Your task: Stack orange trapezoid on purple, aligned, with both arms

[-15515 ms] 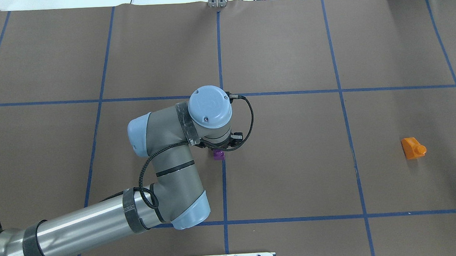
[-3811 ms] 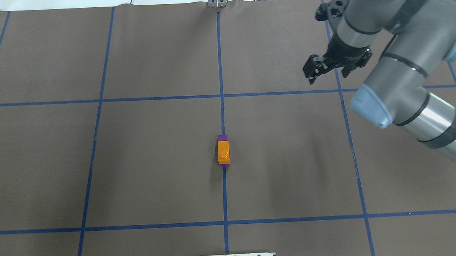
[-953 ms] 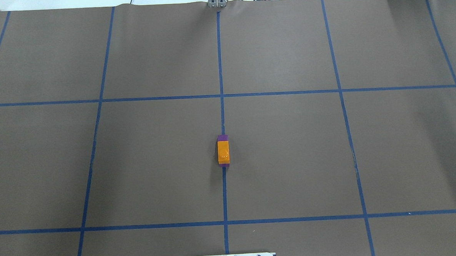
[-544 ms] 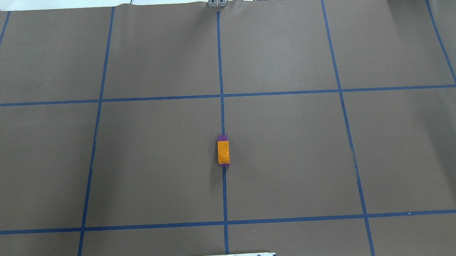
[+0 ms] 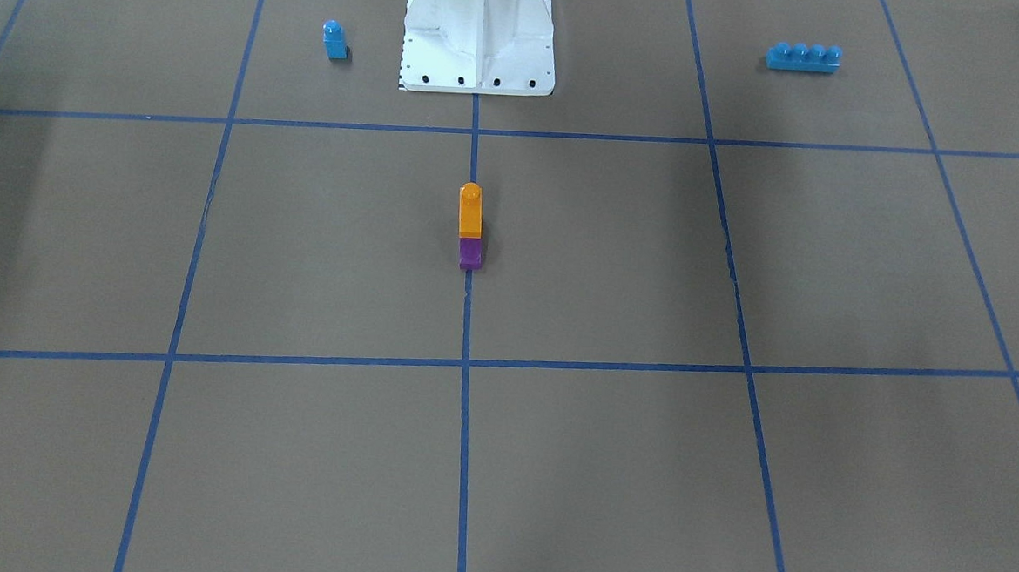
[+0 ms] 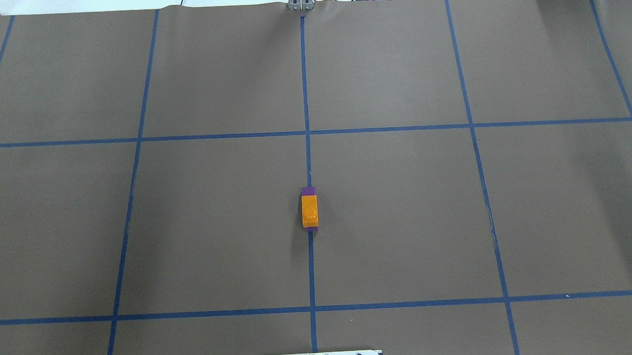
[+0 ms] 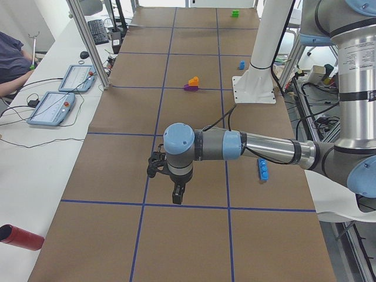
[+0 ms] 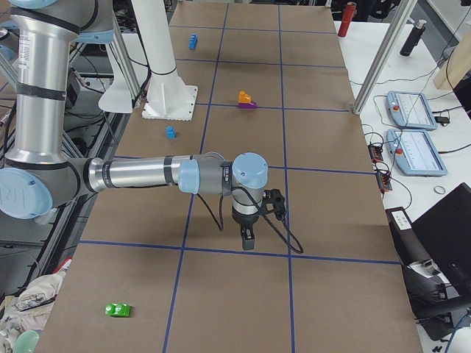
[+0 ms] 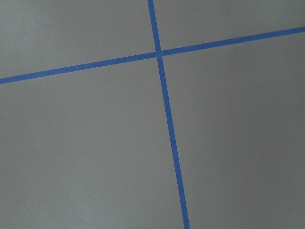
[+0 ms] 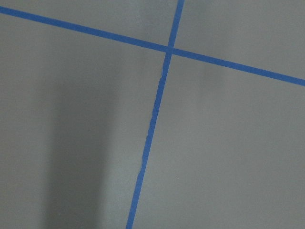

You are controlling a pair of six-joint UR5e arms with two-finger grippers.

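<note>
The orange trapezoid (image 6: 310, 211) sits on top of the purple brick (image 6: 309, 190) on the table's centre line, its long sides in line with the purple one's. The front-facing view shows orange (image 5: 471, 212) above purple (image 5: 471, 254), stud up. Both grippers are away from the stack and touch nothing. The left gripper (image 7: 176, 197) hangs over the table's left end. The right gripper (image 8: 249, 239) hangs over the right end. They show only in the side views, so I cannot tell whether they are open or shut. Both wrist views show only brown paper and blue tape.
The white pedestal base (image 5: 479, 32) stands behind the stack. A small blue single-stud brick (image 5: 335, 40) and a long blue four-stud brick (image 5: 803, 57) lie beside it. A green brick (image 8: 118, 309) lies at the right end and a red cylinder (image 7: 20, 237) at the left end.
The orange trapezoid went from the table's right side onto the purple brick, and both arms have left the overhead view. Nothing has moved in the last second.
</note>
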